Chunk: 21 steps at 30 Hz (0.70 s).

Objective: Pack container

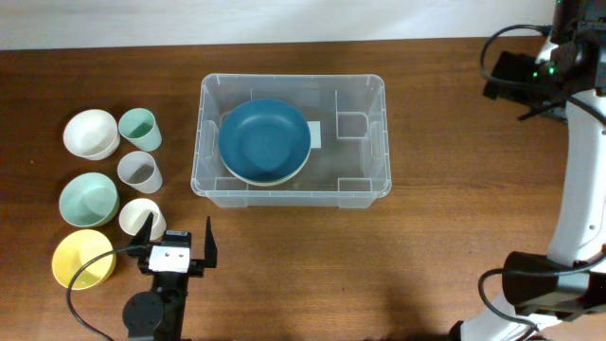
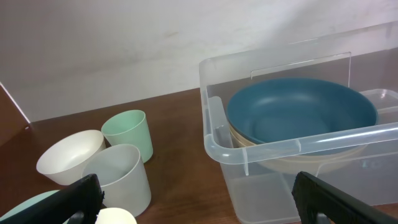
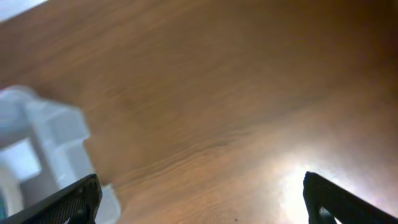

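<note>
The container [image 1: 364,159], a clear tub, stands mid-table. Inside it a blue bowl [image 1: 263,138] rests on a cream bowl. My left gripper [image 1: 178,233] is open near the front edge, just right of a cream cup [image 1: 140,216], holding nothing. In the left wrist view the container's rim [image 2: 292,147] and the blue bowl [image 2: 301,112] lie ahead to the right, and the gripper [image 2: 199,205] spans bare wood. My right gripper [image 1: 504,80] hovers at the far right, open and empty. Its wrist view shows the open gripper [image 3: 202,199] over bare table, with a container corner [image 3: 46,134] at the left.
Left of the tub sit a white bowl [image 1: 91,133], a green cup [image 1: 139,128], a translucent cup [image 1: 139,171], a mint bowl [image 1: 88,200] and a yellow bowl [image 1: 82,258]. Cables hang from the right arm [image 1: 578,189].
</note>
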Available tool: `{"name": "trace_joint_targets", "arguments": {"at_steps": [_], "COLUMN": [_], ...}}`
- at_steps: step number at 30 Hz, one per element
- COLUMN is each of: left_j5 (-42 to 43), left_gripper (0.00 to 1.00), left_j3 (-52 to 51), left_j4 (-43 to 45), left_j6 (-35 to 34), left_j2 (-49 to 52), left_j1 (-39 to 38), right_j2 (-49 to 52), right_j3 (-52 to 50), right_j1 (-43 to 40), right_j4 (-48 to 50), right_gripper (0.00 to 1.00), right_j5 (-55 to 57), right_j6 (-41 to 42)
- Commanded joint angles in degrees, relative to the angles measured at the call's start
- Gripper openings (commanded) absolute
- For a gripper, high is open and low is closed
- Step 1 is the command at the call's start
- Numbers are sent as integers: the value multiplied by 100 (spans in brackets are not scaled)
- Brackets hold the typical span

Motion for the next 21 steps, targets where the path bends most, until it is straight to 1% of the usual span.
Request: {"name": "trace_joint_targets", "arguments": {"at_steps": [1, 3, 7, 9, 12, 17, 21], "left_j5": [42, 42, 42, 42, 42, 42, 42], "left_gripper": [99, 100, 99, 99, 100, 100, 100], "left_j3": [-44, -44, -44, -44, -44, -44, -44], "left_j4": [13, 13, 13, 13, 13, 13, 13], "left_j6": [70, 70, 70, 70, 70, 70, 70], "left_j2": [-44, -44, -44, -44, -44, -44, -44], "left_j1": [15, 15, 15, 15, 15, 15, 15], "right_j2": [61, 61, 61, 61, 61, 63, 105], "right_j3": [2, 2, -20, -24, -52, -155, -442], "right_j1": [-42, -42, -42, -42, -42, -83, -400], "right_j4": [83, 79, -59, -142, -214, -201, 90], "right_gripper": [99, 99, 99, 99, 99, 99, 99], "right_j5": [-1172, -1213, -1193, -949, -573, -570, -745], "right_j6": [-1021, -1099, -1646, -1801, -1797, -1799, -1718]}}
